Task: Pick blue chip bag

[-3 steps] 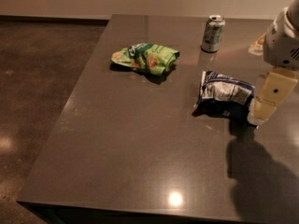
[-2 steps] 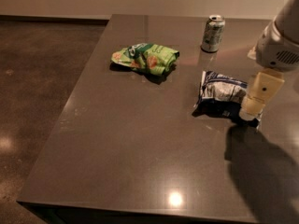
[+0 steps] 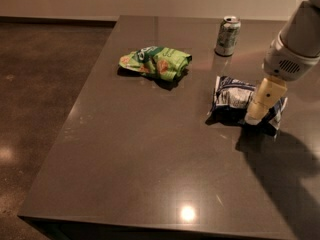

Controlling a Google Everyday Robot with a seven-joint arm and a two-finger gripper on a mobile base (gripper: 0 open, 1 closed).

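Camera view: my gripper (image 3: 254, 116) hangs low over the right end of the blue chip bag (image 3: 234, 98), its cream tip at or just above the foil, with my arm reaching in from about 1 o'clock. Whether it is spread, pressed together or already pinching the bag I cannot tell; its tip overlaps the bag, so the gap is hidden. The bag lies flat on the table (image 3: 150, 149), at about 3 o'clock from the table's middle, and nothing shows it lifted. I judge the approach as good as done, while the grasp itself and the lift are left. Around it, the drink can (image 3: 227, 35) stands upright at about 12 o'clock from the bag, near but clearly apart from it. The green snack bag (image 3: 156, 62) lies at about 10 o'clock, well apart. Neither stands in my way, since both lie on the far side of the bag from where I come down. The can is the one to mind, in my judgement, if I swing backward on the lift. Crinkled foil may slip or crumple when squeezed.
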